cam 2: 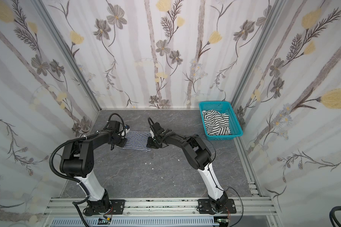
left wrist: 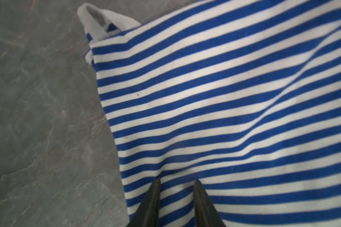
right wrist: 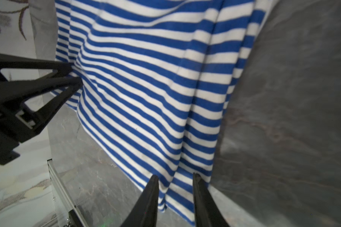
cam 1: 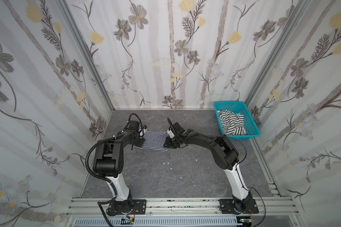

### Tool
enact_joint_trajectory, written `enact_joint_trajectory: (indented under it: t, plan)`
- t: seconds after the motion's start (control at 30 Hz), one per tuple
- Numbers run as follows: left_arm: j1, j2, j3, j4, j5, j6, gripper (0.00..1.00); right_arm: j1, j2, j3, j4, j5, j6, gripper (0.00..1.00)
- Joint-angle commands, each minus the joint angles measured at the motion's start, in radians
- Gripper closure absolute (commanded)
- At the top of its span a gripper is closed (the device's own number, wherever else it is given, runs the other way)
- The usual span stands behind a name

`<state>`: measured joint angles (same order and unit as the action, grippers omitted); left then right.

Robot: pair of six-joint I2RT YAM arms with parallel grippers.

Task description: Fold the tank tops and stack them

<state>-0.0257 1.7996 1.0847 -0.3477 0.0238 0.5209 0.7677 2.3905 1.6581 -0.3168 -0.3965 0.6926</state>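
Observation:
The navy-and-white striped tank top [cam 1: 155, 140] [cam 2: 137, 141] is stretched between my two grippers over the grey table, folded into a broad rectangle. My left gripper [cam 1: 141, 140] [left wrist: 177, 180] is shut on its left edge, with striped cloth [left wrist: 205, 98] between the fingers and a white strap loop [left wrist: 98, 21] at the far corner. My right gripper [cam 1: 166, 143] [right wrist: 174, 175] grips a bunched fold at the right end, and pleats in the cloth [right wrist: 146, 88] run toward it. The right wrist view shows the left gripper [right wrist: 76, 76] pinching the opposite edge. The black-and-white tank top [cam 1: 232, 122] [cam 2: 216, 122] lies crumpled in the basket.
The teal perforated basket [cam 1: 228, 102] [cam 2: 214, 102] stands at the back right, near the wall. A few small white scraps [cam 1: 166, 163] lie on the table in front of the cloth. An aluminium rail [cam 1: 175, 204] with both arm bases runs along the front edge.

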Motion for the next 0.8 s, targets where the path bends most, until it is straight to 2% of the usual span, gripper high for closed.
enact_joint_trajectory:
  t: [0.0, 0.1, 0.3, 0.4, 0.6, 0.77]
  plan:
    - [0.044, -0.026, 0.001, -0.017, -0.066, 0.053, 0.68, 0.026, -0.072, 0.009, 0.081, -0.033, 0.012, 0.61]
    - [0.093, -0.022, 0.02, -0.017, -0.09, 0.058, 0.68, 0.028, -0.109, 0.004, 0.09, -0.008, 0.015, 0.56]
    - [0.17, -0.019, 0.016, -0.017, -0.126, 0.051, 0.68, 0.012, -0.179, -0.072, 0.107, 0.035, 0.022, 0.55]
    - [0.202, -0.083, 0.0, -0.018, -0.025, 0.028, 0.68, 0.004, -0.226, -0.126, 0.116, 0.065, 0.019, 0.54]
    - [0.145, -0.192, -0.001, -0.019, 0.102, -0.046, 0.65, -0.019, -0.323, -0.244, 0.148, 0.12, 0.027, 0.51]
    - [0.073, -0.134, 0.03, -0.018, 0.13, -0.076, 0.64, -0.043, -0.386, -0.356, 0.202, 0.123, 0.051, 0.46]
